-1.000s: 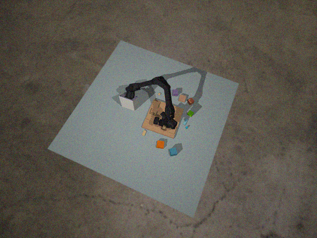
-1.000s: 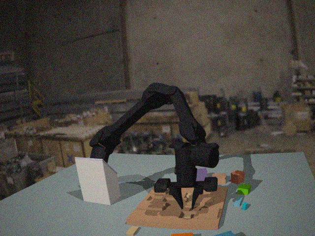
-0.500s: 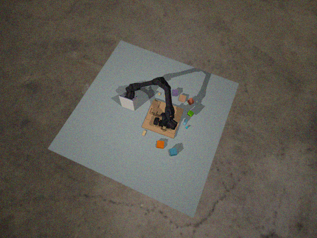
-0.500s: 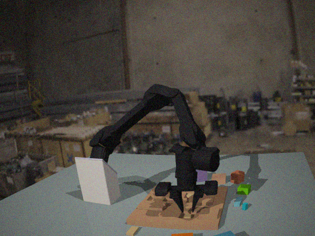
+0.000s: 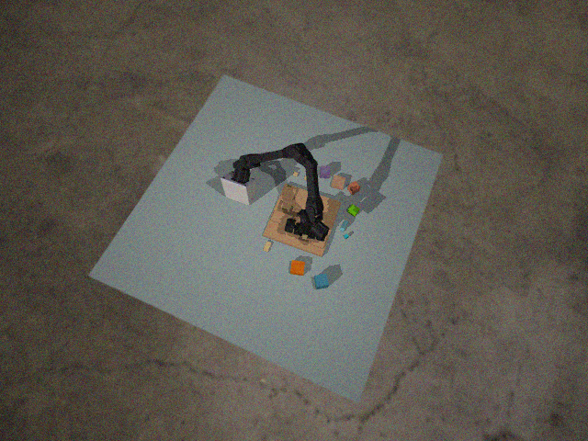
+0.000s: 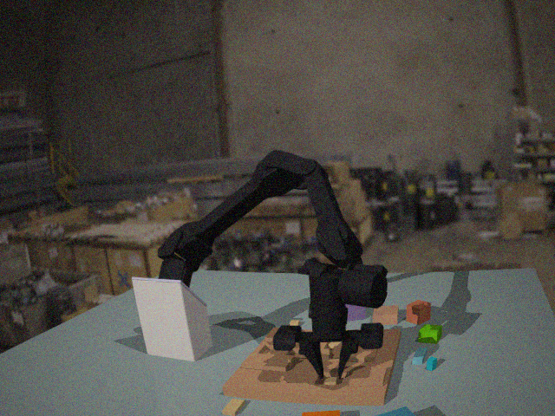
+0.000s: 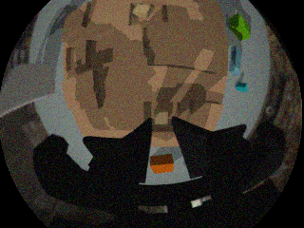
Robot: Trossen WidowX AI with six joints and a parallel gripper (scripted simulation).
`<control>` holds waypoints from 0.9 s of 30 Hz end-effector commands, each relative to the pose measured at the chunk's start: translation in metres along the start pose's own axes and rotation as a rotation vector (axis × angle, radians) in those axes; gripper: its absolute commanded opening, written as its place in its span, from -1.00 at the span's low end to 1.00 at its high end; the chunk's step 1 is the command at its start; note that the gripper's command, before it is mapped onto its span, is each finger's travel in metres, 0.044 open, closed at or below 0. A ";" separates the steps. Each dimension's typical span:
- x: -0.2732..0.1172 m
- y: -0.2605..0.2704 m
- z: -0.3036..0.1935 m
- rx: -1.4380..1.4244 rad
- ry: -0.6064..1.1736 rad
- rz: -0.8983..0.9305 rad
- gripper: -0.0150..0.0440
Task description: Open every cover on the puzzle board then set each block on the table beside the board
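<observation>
The wooden puzzle board (image 5: 309, 248) (image 6: 277, 393) (image 7: 71, 97) lies under the arm, much of it in shadow. My gripper (image 6: 329, 379) (image 7: 161, 120) is partly open and points down at the board's near part. Its fingertips stand either side of a pale block (image 7: 161, 116) in a well, not clamped on it. A second pale block (image 7: 141, 10) shows at the board's far side. One pale block (image 5: 267, 245) (image 6: 233, 406) lies on the table off the near left corner, and another (image 5: 296, 174) (image 6: 294, 322) beyond the far edge. Cover positions are hard to tell in the shadow.
An orange cube (image 5: 297, 267) (image 7: 161, 163) and a blue cube (image 5: 321, 280) stand before the board. To its right are a green piece (image 5: 353, 209) (image 6: 429, 333) and small cyan pieces; behind are purple (image 5: 324, 171), salmon (image 5: 338, 181) and red (image 6: 418, 312) blocks. A white box (image 6: 166, 317) stands left.
</observation>
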State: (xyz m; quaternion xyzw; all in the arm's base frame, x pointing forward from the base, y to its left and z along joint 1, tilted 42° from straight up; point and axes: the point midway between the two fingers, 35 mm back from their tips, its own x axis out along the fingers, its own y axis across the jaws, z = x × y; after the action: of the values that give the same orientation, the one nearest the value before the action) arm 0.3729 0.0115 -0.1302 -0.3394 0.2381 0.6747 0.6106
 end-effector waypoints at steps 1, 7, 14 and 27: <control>0.004 0.000 0.000 0.004 -0.004 -0.001 0.00; 0.009 0.000 0.001 0.004 -0.004 -0.001 0.00; 0.008 0.000 0.000 0.000 0.000 0.000 -0.07; 0.006 0.000 0.000 0.000 0.000 0.000 -0.22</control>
State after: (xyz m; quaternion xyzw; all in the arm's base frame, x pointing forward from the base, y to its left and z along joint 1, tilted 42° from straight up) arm 0.3727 0.0168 -0.1362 -0.3391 0.2382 0.6744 0.6111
